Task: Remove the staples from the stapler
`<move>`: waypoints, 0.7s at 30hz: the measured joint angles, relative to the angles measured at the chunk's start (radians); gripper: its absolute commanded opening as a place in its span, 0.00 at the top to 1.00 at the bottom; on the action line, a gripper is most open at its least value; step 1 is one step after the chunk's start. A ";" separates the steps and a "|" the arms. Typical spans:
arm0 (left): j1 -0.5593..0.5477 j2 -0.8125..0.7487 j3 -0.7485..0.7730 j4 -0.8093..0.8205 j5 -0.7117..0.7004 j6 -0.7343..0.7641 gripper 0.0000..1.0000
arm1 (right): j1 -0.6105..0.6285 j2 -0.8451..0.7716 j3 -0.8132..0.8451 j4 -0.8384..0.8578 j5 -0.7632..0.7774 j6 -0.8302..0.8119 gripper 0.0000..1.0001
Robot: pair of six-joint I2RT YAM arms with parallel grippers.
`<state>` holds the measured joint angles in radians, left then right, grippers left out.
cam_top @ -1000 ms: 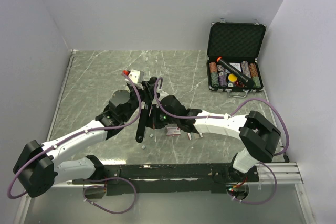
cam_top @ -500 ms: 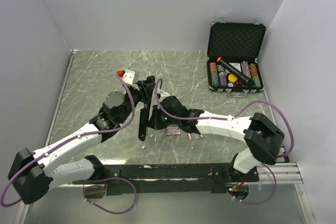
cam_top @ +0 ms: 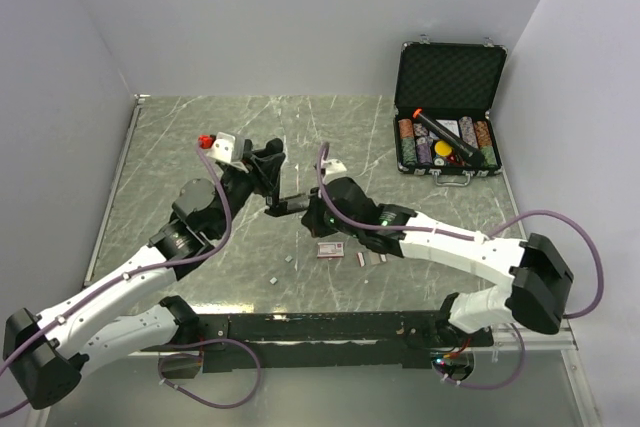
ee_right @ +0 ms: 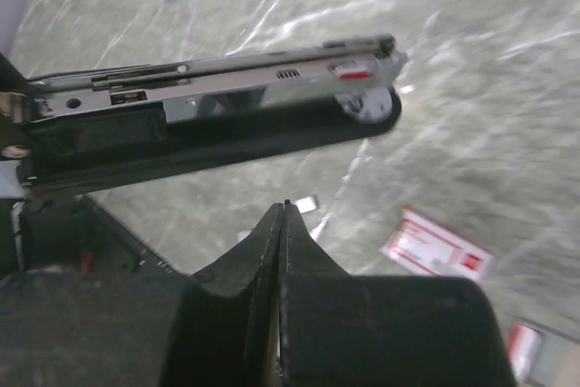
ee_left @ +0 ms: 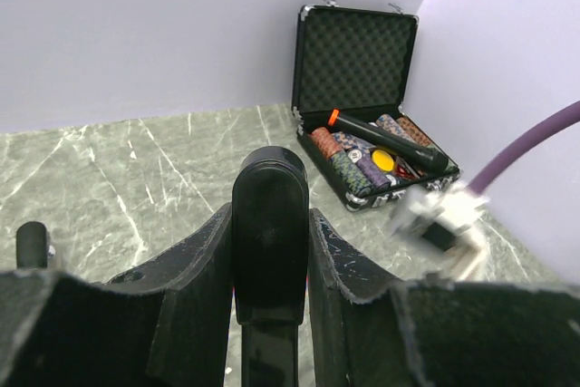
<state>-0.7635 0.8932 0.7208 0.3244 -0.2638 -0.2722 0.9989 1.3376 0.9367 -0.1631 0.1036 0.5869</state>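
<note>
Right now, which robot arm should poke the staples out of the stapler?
Probably the right arm. Its jaws are shut and empty, with the tip close to the open silver rail of the stapler. The left arm is busy: its jaws grip the stapler.

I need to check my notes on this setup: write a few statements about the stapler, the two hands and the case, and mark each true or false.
The left hand grips the stapler. True.
The right hand is wide open. False: it is shut, with nothing in it.
The case at the back is closed. False: it stands open.
A red-and-white box lies on the table. True.
</note>
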 measured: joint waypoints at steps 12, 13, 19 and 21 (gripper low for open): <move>0.000 -0.019 0.005 -0.024 -0.023 -0.002 0.99 | 0.000 -0.140 0.044 -0.137 0.153 -0.055 1.00; 0.000 -0.019 0.006 -0.024 -0.023 -0.003 0.99 | 0.000 -0.141 0.034 -0.124 0.140 -0.044 1.00; 0.000 -0.019 0.016 -0.024 -0.023 -0.015 0.99 | 0.000 -0.104 -0.068 -0.049 0.060 0.045 1.00; 0.000 -0.019 0.016 -0.026 -0.022 -0.026 0.99 | 0.000 -0.062 -0.074 -0.022 0.041 0.067 1.00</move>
<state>-0.7639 0.8745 0.7372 0.2989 -0.2859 -0.2985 0.9985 1.2758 0.8631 -0.1848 0.1448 0.6537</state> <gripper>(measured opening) 0.366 0.006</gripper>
